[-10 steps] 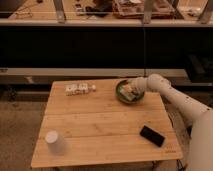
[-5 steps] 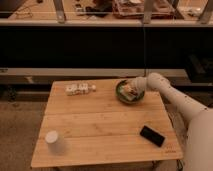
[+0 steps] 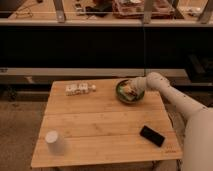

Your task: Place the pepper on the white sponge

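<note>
While the arm reaches in from the right edge of the frame, the gripper (image 3: 134, 90) sits right over the green bowl (image 3: 121, 96) at the upper right of the wooden table (image 3: 100, 125), basically dipping into it. Honestly can't tell if the claw is clenched on anything or released. The pepper isn't something I can pick out; there's some pale and reddish stuff inside the bowl under the claw, so my guess is it's in there or already in the grip, but that's a guess. I can't pick out the white sponge (image 3: 92, 87) either; the small pale knob at the right end of the patterned bottle is its cap, toward the upper left part of the tabletop, well apart from the bowl. A white cup (image 3: 54, 142) stands at the lower left and a black phone (image 3: 152, 135) lies at the lower right, both out of the way. What could go wrong: a slim, tapered pepper can slip out of a two-finger pinch on the way over. The bowl rim could get caught and dragged on the lift. And a sloppy drop could roll the pepper off the sponge onto the wood.
</note>
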You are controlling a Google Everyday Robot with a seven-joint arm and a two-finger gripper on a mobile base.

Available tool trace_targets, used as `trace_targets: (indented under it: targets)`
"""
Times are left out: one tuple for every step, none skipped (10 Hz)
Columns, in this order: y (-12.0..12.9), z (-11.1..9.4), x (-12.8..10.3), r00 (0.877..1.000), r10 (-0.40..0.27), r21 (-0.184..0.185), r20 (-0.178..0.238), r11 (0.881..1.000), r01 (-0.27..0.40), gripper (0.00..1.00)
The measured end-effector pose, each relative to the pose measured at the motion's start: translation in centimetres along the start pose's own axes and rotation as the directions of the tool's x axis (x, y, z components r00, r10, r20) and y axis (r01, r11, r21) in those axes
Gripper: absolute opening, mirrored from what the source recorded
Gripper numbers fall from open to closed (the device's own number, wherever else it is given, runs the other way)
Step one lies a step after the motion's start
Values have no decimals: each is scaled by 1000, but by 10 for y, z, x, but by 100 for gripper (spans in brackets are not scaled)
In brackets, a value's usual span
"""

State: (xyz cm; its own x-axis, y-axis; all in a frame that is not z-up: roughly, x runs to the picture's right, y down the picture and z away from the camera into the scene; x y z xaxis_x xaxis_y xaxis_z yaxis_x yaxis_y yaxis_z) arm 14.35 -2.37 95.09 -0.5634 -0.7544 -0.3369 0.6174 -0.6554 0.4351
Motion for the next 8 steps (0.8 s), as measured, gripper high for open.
trace_targets:
  targets:
    - [-1, 0, 1, 1000, -5, 3, 3, 1000, 5, 80]
    - [-1, 1, 1, 1000, -10, 8, 10, 1000, 10, 80]
    - [-1, 0, 0, 1000, -14, 8, 15, 1000, 13, 80]
    - [0, -1, -1, 1000, -16, 9, 20, 1000, 15, 80]
    - [2, -2, 0, 1000, -16, 9, 22, 1000, 16, 80]
    - [5, -5, 2, 1000, -11, 7, 19, 1000, 10, 80]
    - [12, -13, 6, 1000, 7, -4, 7, 1000, -7, 80]
    - [22, -22, 10, 1000, 28, -19, -5, 999, -28, 80]
